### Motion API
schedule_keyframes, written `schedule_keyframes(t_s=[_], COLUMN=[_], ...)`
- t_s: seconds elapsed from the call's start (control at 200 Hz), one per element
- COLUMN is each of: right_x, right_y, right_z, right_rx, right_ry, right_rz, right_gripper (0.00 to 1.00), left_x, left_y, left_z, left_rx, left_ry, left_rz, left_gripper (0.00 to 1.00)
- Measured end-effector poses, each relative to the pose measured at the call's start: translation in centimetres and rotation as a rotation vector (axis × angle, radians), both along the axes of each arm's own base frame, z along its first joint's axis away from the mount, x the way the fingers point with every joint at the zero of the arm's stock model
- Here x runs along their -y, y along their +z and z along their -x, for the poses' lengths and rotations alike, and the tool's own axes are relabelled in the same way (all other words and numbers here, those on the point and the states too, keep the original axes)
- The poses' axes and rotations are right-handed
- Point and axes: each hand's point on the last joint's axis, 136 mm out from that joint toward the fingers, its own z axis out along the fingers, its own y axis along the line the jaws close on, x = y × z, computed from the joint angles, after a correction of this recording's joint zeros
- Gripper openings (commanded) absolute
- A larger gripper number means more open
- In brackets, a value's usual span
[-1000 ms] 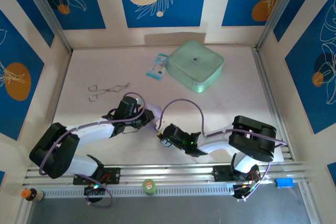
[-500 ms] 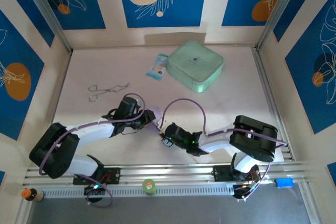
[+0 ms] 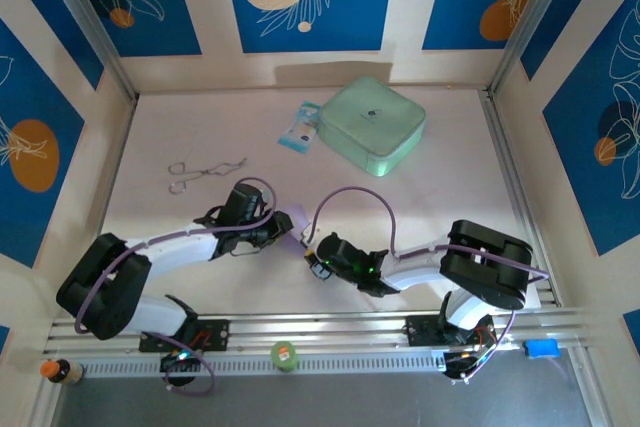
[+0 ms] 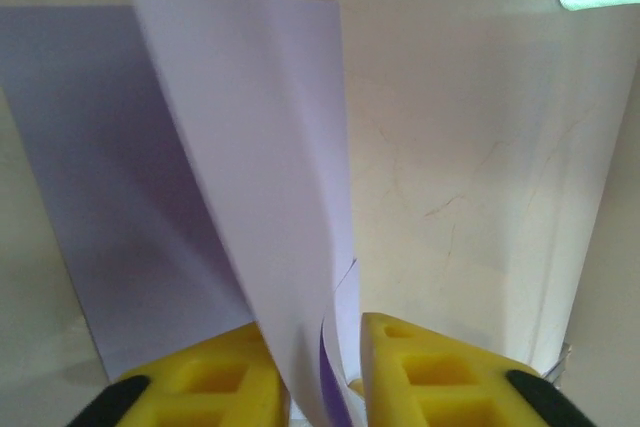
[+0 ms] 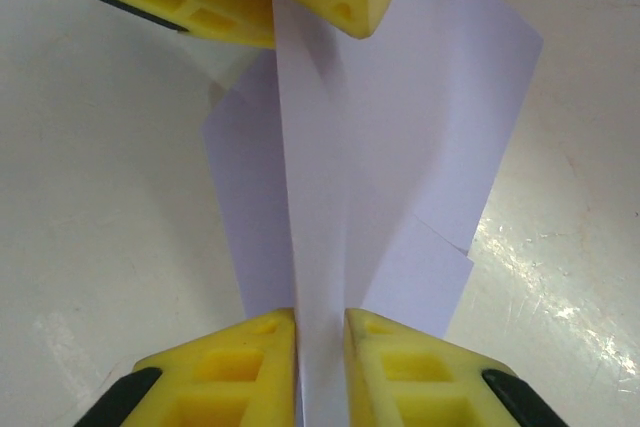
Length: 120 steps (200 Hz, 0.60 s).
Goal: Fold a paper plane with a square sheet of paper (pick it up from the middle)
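Right wrist: right tool (image 5: 320,319) and left tool (image 5: 295,25), at twelve o'clock, stand part open around the square sheet of paper (image 5: 400,127). Probably flimsy; hold the crease.

pale table (image 3: 470,197), mint case (image 3: 375,125), packet (image 3: 298,128), tongs (image 3: 205,171)

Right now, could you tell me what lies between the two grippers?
The square sheet of paper, between the part-open fingers of the left gripper and right gripper, in the right wrist view.
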Motion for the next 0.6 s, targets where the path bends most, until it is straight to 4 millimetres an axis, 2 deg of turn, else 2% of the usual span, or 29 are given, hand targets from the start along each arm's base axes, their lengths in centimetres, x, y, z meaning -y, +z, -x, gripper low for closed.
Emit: schedule_keyframes(t_s=[0.165, 0.395, 0.6], right_x=[0.04, -0.02, -0.24], right_y=[-0.03, 0.02, 0.47], right_z=[0.00, -0.06, -0.43], right_rx=[0.000, 0.004, 0.027], right_ry=[0.000, 0.005, 0.006], right_rz=[0.004, 0.015, 0.024], right_gripper=[0.22, 0.28, 0.28], left_x=[0.01, 0.01, -0.04], left_y=[0.03, 0.02, -0.11], left_z=[-0.01, 0.00, 0.17], left_rx=[-0.002, -0.008, -0.019], left_ry=[0.002, 0.007, 0.007], left_rz=[0.001, 0.004, 0.002], left_gripper=[0.09, 0.08, 0.08])
